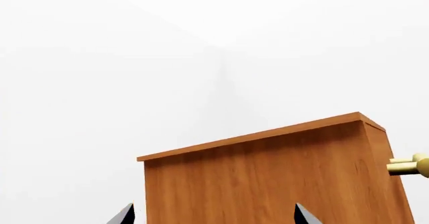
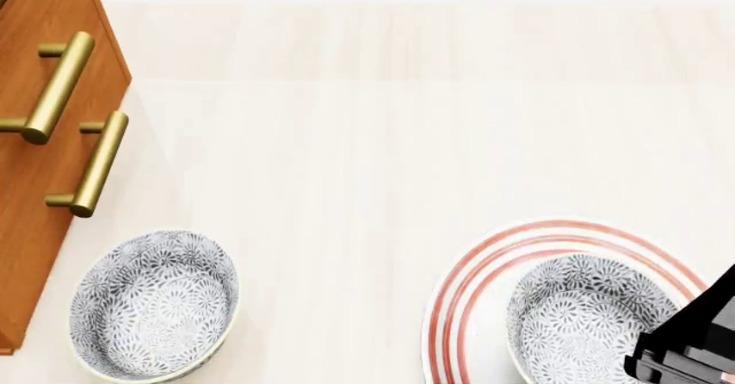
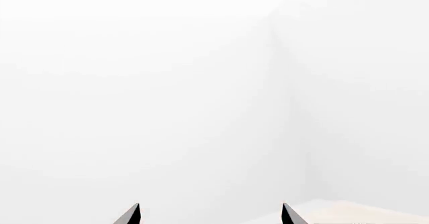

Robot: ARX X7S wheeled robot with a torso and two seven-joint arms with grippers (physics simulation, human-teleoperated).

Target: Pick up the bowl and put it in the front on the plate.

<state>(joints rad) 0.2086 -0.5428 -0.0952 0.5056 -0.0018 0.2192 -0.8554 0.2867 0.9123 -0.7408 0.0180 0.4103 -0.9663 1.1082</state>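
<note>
The work surface is a pale, light-wood tabletop (image 2: 379, 143) set against plain white walls. A brown wooden cabinet (image 2: 40, 186) with brass bar handles (image 2: 58, 87) stands at the left edge of the head view.

The plate (image 2: 483, 272), white with thin red concentric rings, lies at the lower right of the head view. A grey floral-patterned bowl (image 2: 580, 315) sits upright on the plate, just beside the dark body of the right arm (image 2: 694, 341), which overlaps the bowl's rim on one side. A second bowl (image 2: 155, 306) of the same pattern rests upright on the bare tabletop, well apart from the right arm and near the cabinet's base.

The right gripper (image 3: 209, 215) shows only two dark fingertips (image 3: 130, 215), spread apart with nothing between them; it is released and faces the white wall, with a strip of tabletop beyond one tip.

The left gripper (image 1: 213, 216) likewise shows two separated tips with nothing held; it is released. The cabinet stands directly ahead of it, with one brass handle projecting off to the side.
</note>
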